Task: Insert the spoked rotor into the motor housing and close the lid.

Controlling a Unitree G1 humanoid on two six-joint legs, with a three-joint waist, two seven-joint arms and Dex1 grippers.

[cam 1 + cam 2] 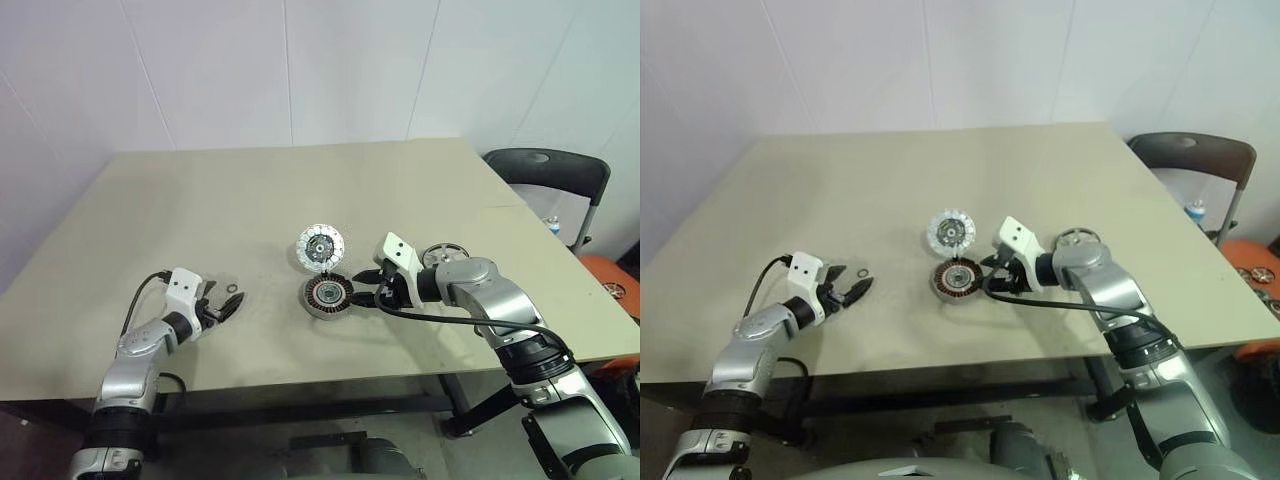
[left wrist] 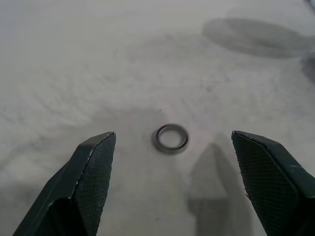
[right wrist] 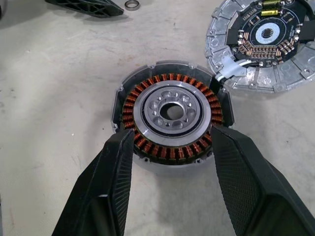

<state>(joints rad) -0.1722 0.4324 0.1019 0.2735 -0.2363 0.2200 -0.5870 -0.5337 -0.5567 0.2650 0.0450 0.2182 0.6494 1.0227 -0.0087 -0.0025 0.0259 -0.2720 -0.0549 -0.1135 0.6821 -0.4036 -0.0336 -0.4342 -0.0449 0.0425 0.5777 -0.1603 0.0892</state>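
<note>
The motor housing point(image 3: 172, 118), a grey cup with coppery windings and a silver hub, sits mid-table. My right gripper point(image 1: 362, 295) is part open beside it. The lid point(image 3: 263, 42) stands swung open at the housing's hinge, its segmented inner face showing. Behind my right forearm, the spoked rotor point(image 1: 445, 256) lies on the table, partly hidden. My left gripper point(image 2: 173, 134) hovers low over the table at the left, open and holding nothing. A small metal ring point(image 2: 172, 138) lies on the table between its fingertips.
The beige table point(image 1: 200, 200) has bare room behind and left of the housing. Its front edge runs just under both arms. A dark chair point(image 1: 560, 175) and an orange object point(image 1: 615, 285) stand beyond the table's right edge.
</note>
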